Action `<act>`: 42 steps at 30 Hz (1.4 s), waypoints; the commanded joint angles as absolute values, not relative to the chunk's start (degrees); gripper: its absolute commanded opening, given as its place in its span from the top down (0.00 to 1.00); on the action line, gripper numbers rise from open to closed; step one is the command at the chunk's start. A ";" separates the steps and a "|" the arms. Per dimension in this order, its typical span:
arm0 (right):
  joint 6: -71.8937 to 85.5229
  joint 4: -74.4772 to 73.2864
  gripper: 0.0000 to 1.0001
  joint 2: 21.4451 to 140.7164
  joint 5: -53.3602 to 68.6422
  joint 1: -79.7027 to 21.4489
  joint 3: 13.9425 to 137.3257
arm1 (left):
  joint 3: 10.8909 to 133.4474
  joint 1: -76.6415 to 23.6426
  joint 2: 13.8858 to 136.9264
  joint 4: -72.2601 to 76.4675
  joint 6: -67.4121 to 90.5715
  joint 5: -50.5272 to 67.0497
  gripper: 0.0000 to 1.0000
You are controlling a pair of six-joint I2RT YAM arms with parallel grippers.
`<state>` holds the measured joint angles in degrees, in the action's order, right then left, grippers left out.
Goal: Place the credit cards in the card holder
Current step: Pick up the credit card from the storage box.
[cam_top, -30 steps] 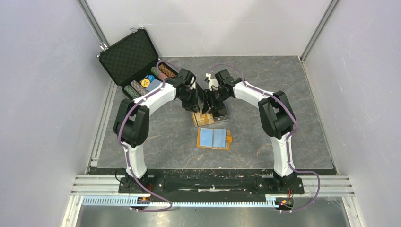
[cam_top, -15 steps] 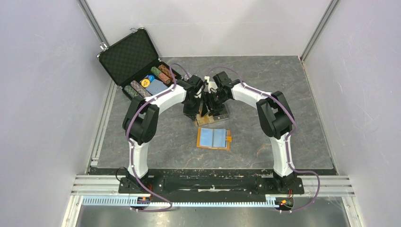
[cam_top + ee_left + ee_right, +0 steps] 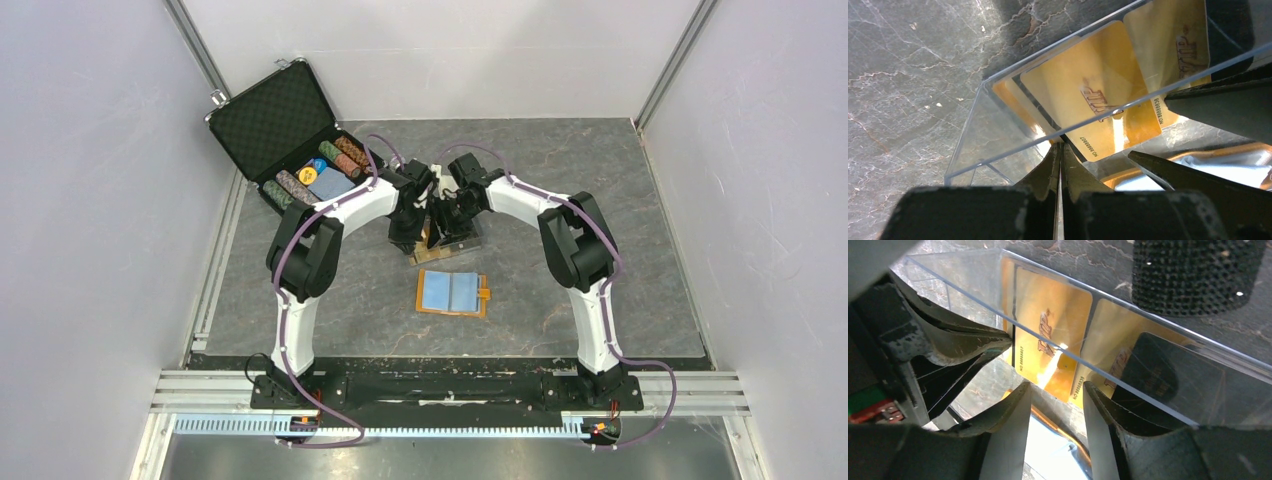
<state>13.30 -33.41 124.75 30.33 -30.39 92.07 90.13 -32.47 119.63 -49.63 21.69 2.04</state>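
- No card sits in the card holder (image 3: 452,293) as far as I can see. It lies open and flat, blue lining up, at the centre of the top view, just below the place where both arms meet.
- The credit cards (image 3: 1088,95) are in a clear box (image 3: 973,145) on the table, just above the holder in the top view. I see at least two gold ones with a brown mark lying side by side. A dark shape beside them in the right wrist view may be a black card, but I cannot tell.
- So I judge the task is at its very beginning: the first card must be taken out, and all the insertions are left.
- Both arms reach forward and bend inward, with the wrists tipped down over the box, almost nose to nose.
- The left gripper (image 3: 1060,152) is closed, its fingers pressed together at the near wall of the box, right at the edge of a gold card. Whether that edge is pinched between them I cannot tell.
- The right gripper (image 3: 1057,395) has its jaws apart above the same cards, and nothing is held between them.
- The black chip case (image 3: 290,130) stands open in the upper left, well apart from this work.
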 commanded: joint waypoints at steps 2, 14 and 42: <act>15.22 -29.05 0.58 128.90 35.98 -31.58 90.81 | 91.37 -33.49 121.30 -49.04 18.72 3.17 0.95; 21.21 -21.76 0.82 126.73 43.94 -31.55 87.84 | 91.10 -33.49 121.51 -48.62 18.98 3.71 0.97; 14.92 -25.67 0.88 122.50 38.31 -33.21 89.06 | 90.90 -33.46 120.99 -48.62 18.97 3.08 0.98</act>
<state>15.16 -23.49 125.40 35.86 -30.81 88.03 90.26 -32.38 119.74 -53.36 21.37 1.56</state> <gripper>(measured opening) 0.178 0.029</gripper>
